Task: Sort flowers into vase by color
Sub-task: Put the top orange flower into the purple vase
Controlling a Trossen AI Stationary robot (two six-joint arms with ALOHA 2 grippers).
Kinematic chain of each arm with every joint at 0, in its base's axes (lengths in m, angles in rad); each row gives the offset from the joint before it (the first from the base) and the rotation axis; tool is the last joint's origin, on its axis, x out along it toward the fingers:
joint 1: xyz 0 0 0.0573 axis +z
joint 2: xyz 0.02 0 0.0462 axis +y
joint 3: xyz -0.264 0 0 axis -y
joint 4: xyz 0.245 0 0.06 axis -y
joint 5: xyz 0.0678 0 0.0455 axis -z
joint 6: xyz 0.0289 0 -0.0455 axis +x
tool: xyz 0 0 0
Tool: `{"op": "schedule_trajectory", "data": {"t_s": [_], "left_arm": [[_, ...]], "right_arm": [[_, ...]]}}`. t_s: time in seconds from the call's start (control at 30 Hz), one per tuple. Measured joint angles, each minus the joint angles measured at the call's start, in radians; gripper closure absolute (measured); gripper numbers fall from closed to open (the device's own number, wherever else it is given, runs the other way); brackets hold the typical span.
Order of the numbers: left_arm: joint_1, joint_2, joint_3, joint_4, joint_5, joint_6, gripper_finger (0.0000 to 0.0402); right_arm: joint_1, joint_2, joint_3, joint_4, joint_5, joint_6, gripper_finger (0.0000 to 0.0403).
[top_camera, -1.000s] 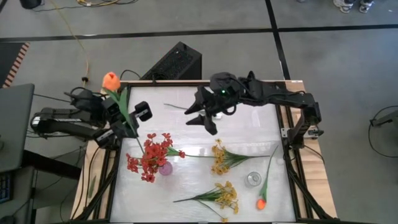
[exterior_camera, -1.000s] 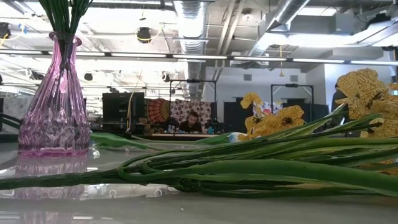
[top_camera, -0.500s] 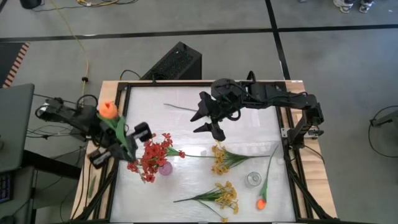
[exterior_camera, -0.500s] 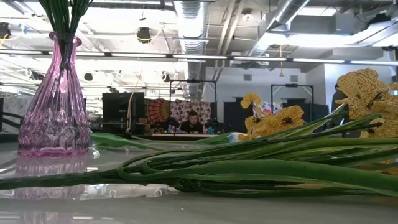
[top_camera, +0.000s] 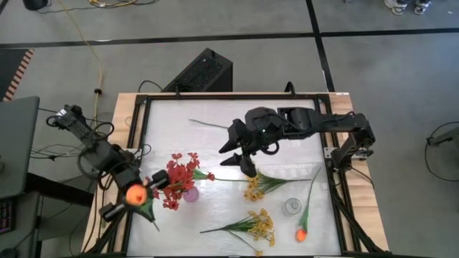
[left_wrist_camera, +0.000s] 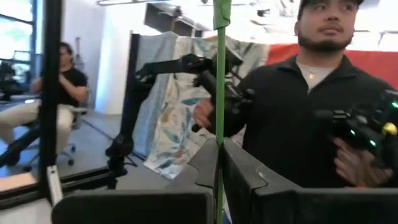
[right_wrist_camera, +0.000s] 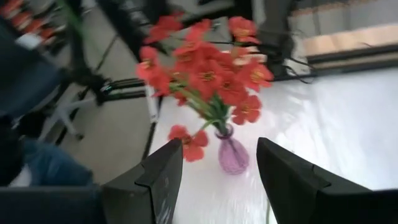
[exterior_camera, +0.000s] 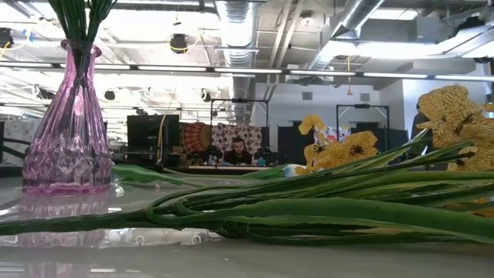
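From above we see the left gripper (top_camera: 143,192) at the table's (top_camera: 215,154) left edge, just beside the red blossoms (top_camera: 176,179), its fingers (left_wrist_camera: 239,180) pinched tight on the green stem of an orange tulip (top_camera: 134,193); the bloom faces up toward the overhead camera at the table's rim, and in the left wrist view the stem (left_wrist_camera: 219,99) runs straight up out of the closed fingers. Behind that stem two people show in the room — one close in a dark shirt, one seated farther off. The red blossoms stand in a pink glass vase (top_camera: 191,193) on the left half of the table; the low view shows the vase's (exterior_camera: 68,123) ribbed body with green stems rising from its neck. The right gripper (top_camera: 237,154) hovers over the middle of the table with its fingers (right_wrist_camera: 155,180) spread wide and nothing between them, and its wrist camera looks past them at the red blossoms (right_wrist_camera: 205,68) and the vase (right_wrist_camera: 232,155). Just beside and below that gripper lies a yellow spray (top_camera: 252,186) flat on the table; a second yellow spray (top_camera: 259,226) lies nearer the front edge. A clear glass vase (top_camera: 291,207) stands toward the right front, and next to it a second orange tulip (top_camera: 302,233) lies on the table — its stem reaching toward the right rail. A lone thin green stem (top_camera: 208,124) lies near the far side of the table.
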Motion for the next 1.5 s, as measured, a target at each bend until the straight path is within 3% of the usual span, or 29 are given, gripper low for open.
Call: {"op": "schedule_trajectory", "data": {"t_s": [0.23, 0.4, 0.8, 0.93, 1.1, 1.3, 1.5], "left_arm": [[-0.065, -0.003, 0.000, 0.029, 0.063, 0.170, 0.0401], [-0.110, 0.005, 0.000, -0.017, 0.056, 0.307, 0.0401], [-0.289, 0.073, 0.000, -0.083, -0.457, 0.293, 0.0401], [-0.266, 0.169, 0.000, -0.027, -0.620, 0.298, 0.0401], [-0.209, 0.293, 0.000, 0.122, -0.747, 0.303, 0.0401], [-0.179, 0.408, 0.000, 0.217, -0.958, 0.429, 0.0401], [-0.182, 0.430, 0.000, 0.216, -1.148, 0.523, 0.0401]], "right_arm": [[0.063, 0.009, 0.000, 0.004, 0.174, 0.159, 0.0173], [0.109, 0.028, -0.001, -0.002, 0.273, 0.181, 0.0173], [0.112, 0.040, -0.001, -0.102, 0.359, 0.068, 0.0173], [0.134, 0.027, -0.001, -0.228, 0.359, 0.019, 0.0173], [0.172, 0.026, 0.000, -0.353, 0.375, 0.003, 0.0173], [0.211, 0.025, -0.029, -0.349, 0.445, -0.042, 0.0173], [0.217, 0.023, -0.056, -0.341, 0.457, -0.023, 0.0173]]}}
